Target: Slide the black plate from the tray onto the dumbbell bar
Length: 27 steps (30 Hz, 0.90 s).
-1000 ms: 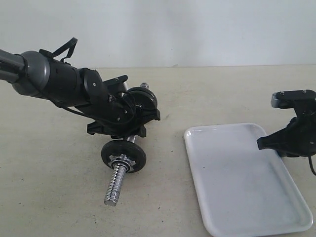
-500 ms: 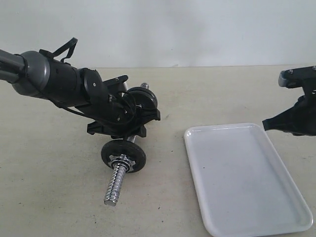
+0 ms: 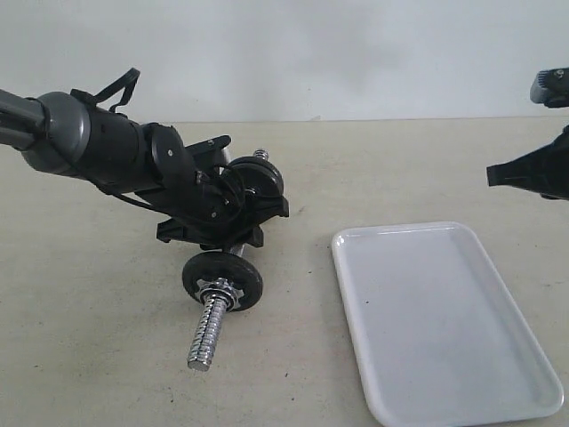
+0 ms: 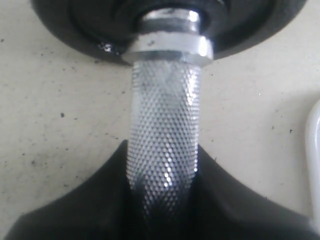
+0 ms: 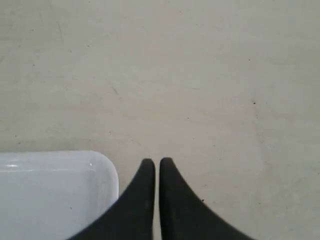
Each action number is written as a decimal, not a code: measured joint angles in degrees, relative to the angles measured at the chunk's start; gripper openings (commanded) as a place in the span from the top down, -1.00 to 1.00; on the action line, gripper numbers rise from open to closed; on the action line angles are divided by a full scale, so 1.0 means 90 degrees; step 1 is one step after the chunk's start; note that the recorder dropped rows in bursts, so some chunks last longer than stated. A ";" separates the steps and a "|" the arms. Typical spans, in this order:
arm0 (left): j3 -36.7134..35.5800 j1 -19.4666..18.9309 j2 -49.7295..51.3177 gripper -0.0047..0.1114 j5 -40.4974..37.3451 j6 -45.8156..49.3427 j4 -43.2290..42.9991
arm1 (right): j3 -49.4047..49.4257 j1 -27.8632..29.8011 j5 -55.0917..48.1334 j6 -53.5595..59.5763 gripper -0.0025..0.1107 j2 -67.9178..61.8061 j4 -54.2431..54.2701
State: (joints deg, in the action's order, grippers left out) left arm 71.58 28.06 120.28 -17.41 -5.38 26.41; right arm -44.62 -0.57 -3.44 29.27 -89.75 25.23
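Scanning for the black plate, I see discs only on the dumbbell bar (image 3: pixel 206 334), a near disc (image 3: pixel 197 274) behind a chrome nut (image 3: pixel 220 292) and a far disc (image 3: pixel 265 178); which it is I cannot tell. The tray (image 3: pixel 404 229) beside it shows bare white floor. My left end effector (image 3: pixel 227 222) clamps the bar's knurled grip; the right end effector (image 5: pixel 156 167) hangs pinched shut over the desk (image 3: pixel 89 338) by a tray corner.

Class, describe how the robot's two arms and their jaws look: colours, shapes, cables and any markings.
The left arm has a rounded grey joint, then black segments, with thin black cables and a strap looping outside it. The right gripper is matt black; its jaws taper to slim pointed tips. No markings are legible.
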 measured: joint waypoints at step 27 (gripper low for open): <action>-0.0518 0.0468 -0.0120 0.84 0.0950 -0.0770 0.0419 | 0.0000 0.0000 0.0138 -0.0812 0.96 0.0153 0.0000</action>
State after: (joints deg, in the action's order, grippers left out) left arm 66.92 32.27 119.20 -8.85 -12.31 30.18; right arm -44.62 -0.57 -2.21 21.96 -88.37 25.23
